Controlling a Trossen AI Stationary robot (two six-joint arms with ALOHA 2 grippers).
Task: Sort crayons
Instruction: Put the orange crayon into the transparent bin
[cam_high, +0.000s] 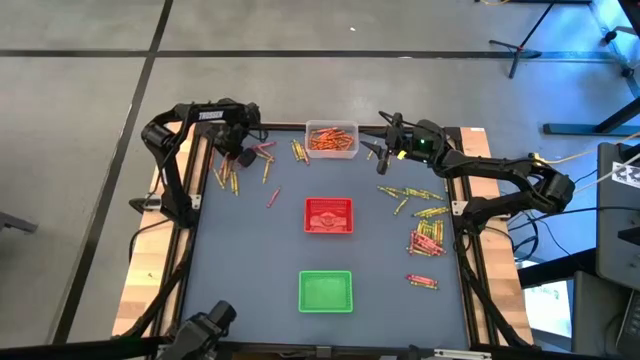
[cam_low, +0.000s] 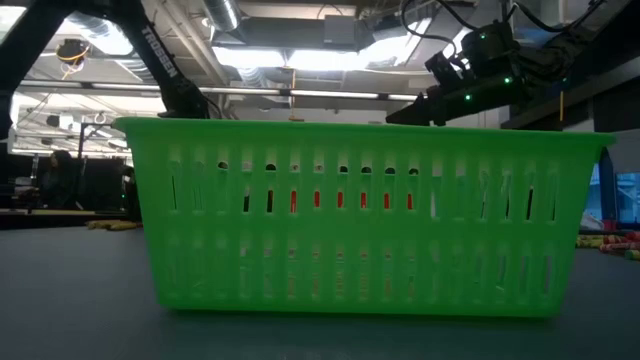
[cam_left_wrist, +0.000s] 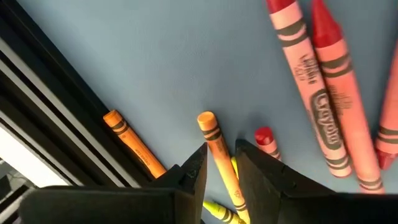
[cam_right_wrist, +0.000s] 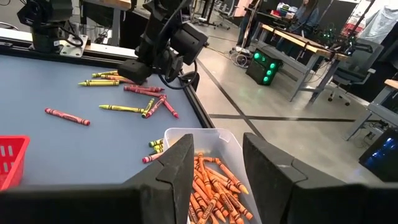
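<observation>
The left gripper (cam_left_wrist: 221, 163) sits low at the table's 10 o'clock corner, its dark fingers (cam_left_wrist: 194, 169) narrowed around a paper-wrapped orange crayon (cam_left_wrist: 217, 149) lying on the grey-blue tabletop (cam_high: 250, 250). Red wax crayons (cam_left_wrist: 323, 93) with black-banded labels lie just beside it. The right gripper (cam_right_wrist: 214, 165) hovers at 12 o'clock over the clear plastic tray (cam_high: 331, 139) heaped with orange crayons, its fingers parted and empty. Yellow-green and red crayons (cam_high: 428, 235) lie scattered toward 3 o'clock.

Lab workshop, concrete floor (cam_high: 80, 150), workbenches (cam_right_wrist: 292, 37), ceiling lights (cam_low: 300, 58)
</observation>
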